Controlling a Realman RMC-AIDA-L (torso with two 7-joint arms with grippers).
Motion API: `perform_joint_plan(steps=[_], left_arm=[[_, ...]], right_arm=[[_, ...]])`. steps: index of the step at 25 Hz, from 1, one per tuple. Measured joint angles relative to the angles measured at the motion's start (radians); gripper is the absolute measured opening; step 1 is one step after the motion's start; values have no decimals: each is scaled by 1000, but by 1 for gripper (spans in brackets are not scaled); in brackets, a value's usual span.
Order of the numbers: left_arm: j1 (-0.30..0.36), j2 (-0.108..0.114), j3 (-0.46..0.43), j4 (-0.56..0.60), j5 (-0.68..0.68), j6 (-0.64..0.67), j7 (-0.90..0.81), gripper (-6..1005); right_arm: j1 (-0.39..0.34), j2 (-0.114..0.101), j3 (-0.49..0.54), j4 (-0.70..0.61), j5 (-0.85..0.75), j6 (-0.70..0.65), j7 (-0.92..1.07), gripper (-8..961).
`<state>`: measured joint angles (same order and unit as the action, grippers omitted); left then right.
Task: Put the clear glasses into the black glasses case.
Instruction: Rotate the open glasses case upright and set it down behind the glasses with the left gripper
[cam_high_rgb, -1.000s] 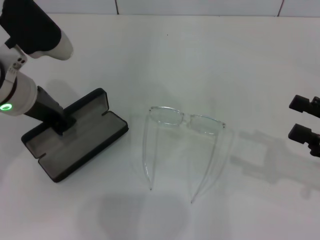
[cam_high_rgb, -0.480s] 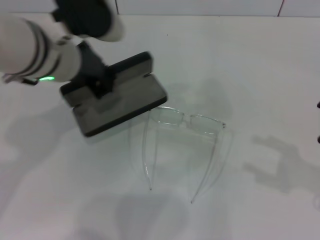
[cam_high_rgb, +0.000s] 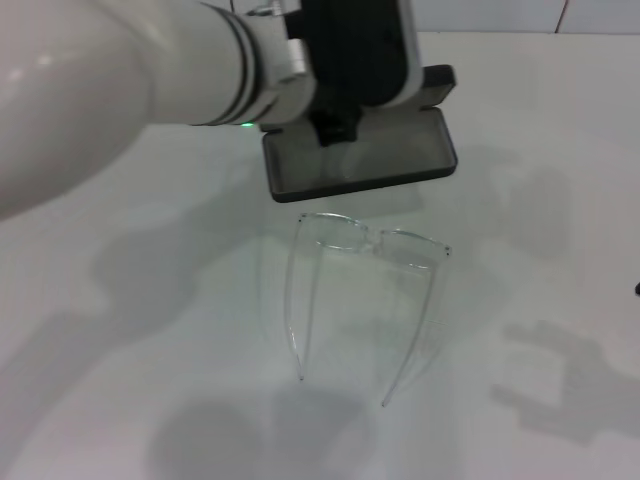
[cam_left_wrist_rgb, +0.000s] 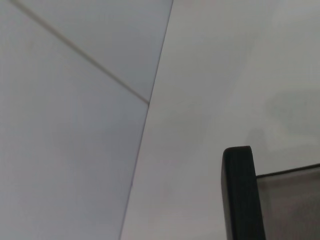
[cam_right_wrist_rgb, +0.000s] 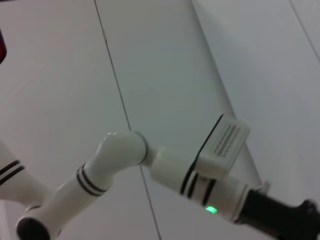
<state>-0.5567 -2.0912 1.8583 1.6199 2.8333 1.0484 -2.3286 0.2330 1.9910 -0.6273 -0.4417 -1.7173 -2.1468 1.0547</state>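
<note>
White tabletop (cam_high_rgb: 560, 150) fills my head view, with a pale wall behind it. On it, near the middle, the clear glasses (cam_high_rgb: 368, 240) sit unfolded, lenses toward the far side and both thin temple arms reaching back toward me, tips resting on the surface. Just beyond them, apart from the frame, I see the black glasses case (cam_high_rgb: 360, 160) open, its grey lining facing up and the lid standing along its far edge. My left gripper (cam_high_rgb: 335, 122) is pinched onto the case at that far edge, dark fingers reaching down over the lid into the tray, with the white left arm sweeping in across the upper left of the view. From the left wrist camera I get only one black corner of the case (cam_left_wrist_rgb: 242, 192) and a strip of grey lining against the table. My right gripper is out of the head view; its wrist camera looks across at the left arm (cam_right_wrist_rgb: 165, 167) and the wall, so I can't report its fingers.
</note>
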Motion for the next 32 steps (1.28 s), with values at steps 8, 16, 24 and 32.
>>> perform_joint_plan(steps=[8,16,24,32], left_arm=[[-140,-7,56,-267,1,-158,2,99],[-203,-12,90,-455,-25,-320,-4,101],[-223,-12,93,-567,-27,-338,-4,103],[-204,-13,127,-564,-36,-281,-6,105]], right_arm=[[-3,0,-5,2,-29,16,-3,766],[7,1,-3,21,-30,49,-4,765],[16,0,0,25,-30,68,-4,765],[15,0,5,25,-30,75,0,765]])
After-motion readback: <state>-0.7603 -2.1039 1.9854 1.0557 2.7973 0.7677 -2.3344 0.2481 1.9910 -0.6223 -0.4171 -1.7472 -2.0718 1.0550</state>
